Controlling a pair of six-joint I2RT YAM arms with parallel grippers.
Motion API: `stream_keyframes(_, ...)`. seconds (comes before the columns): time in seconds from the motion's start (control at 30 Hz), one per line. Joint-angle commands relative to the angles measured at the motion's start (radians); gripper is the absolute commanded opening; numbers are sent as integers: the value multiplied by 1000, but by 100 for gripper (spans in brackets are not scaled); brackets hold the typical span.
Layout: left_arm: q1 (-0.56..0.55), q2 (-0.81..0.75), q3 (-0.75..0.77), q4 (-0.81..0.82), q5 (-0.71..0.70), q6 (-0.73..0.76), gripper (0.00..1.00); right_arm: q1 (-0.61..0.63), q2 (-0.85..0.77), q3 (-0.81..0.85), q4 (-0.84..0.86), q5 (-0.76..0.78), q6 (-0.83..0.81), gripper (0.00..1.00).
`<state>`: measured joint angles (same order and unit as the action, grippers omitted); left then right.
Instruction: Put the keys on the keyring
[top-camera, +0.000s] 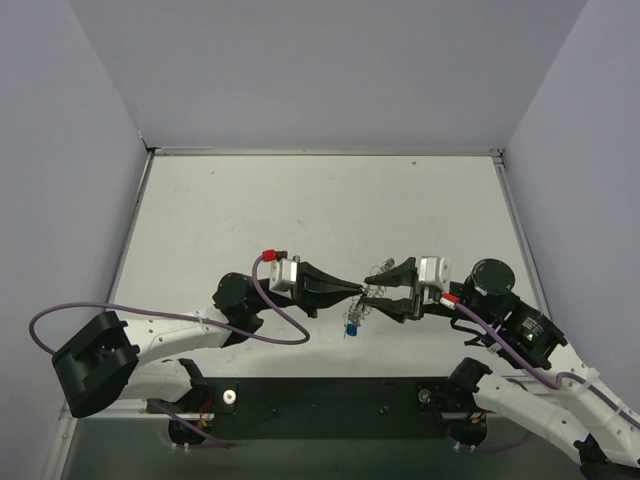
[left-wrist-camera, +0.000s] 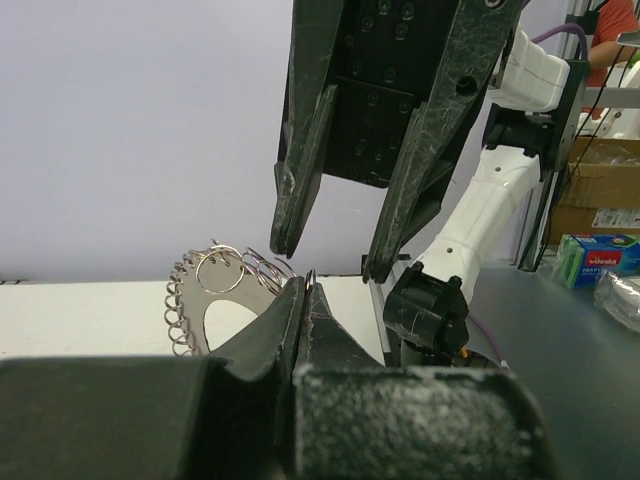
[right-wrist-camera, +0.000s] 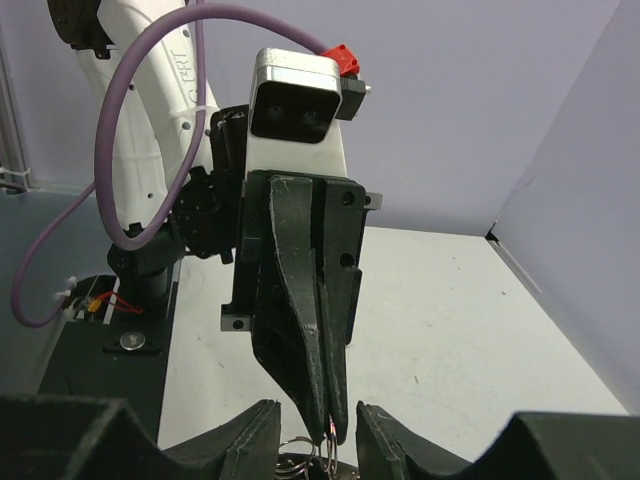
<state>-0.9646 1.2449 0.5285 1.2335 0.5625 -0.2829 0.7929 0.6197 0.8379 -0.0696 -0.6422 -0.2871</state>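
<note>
The keyring (left-wrist-camera: 203, 305), a flat silvery ring with a coiled wire rim, hangs off the table. My left gripper (left-wrist-camera: 307, 290) is shut on a thin wire loop at its edge. In the top view the left gripper (top-camera: 357, 288) points right, and a blue-headed key (top-camera: 352, 325) dangles just below its tip; I cannot make out other keys. My right gripper (top-camera: 371, 289) faces it from the right, open, one finger on each side of the left fingertips and the ring. In the right wrist view the left gripper (right-wrist-camera: 330, 437) sits between my right fingers (right-wrist-camera: 385, 440), with small wire loops (right-wrist-camera: 305, 462) beneath.
The white table (top-camera: 300, 200) is walled at the back and on both sides. A purple cable (top-camera: 270, 310) loops from the left wrist. The dark base plate (top-camera: 330, 400) lies along the near edge.
</note>
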Motion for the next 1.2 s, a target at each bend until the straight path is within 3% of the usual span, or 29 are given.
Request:
stream_keyframes(0.0,10,-7,31,236,14,-18,0,-3,3,-16,60,-11,-9,36)
stream_keyframes(0.47,24,27,39,354,45,-75,0,-23,-3,-40,54,9,-14,30)
stream_keyframes(1.17,30,-5,42,360,42,-73,0,-50,-2,-62,27,-17,-3,25)
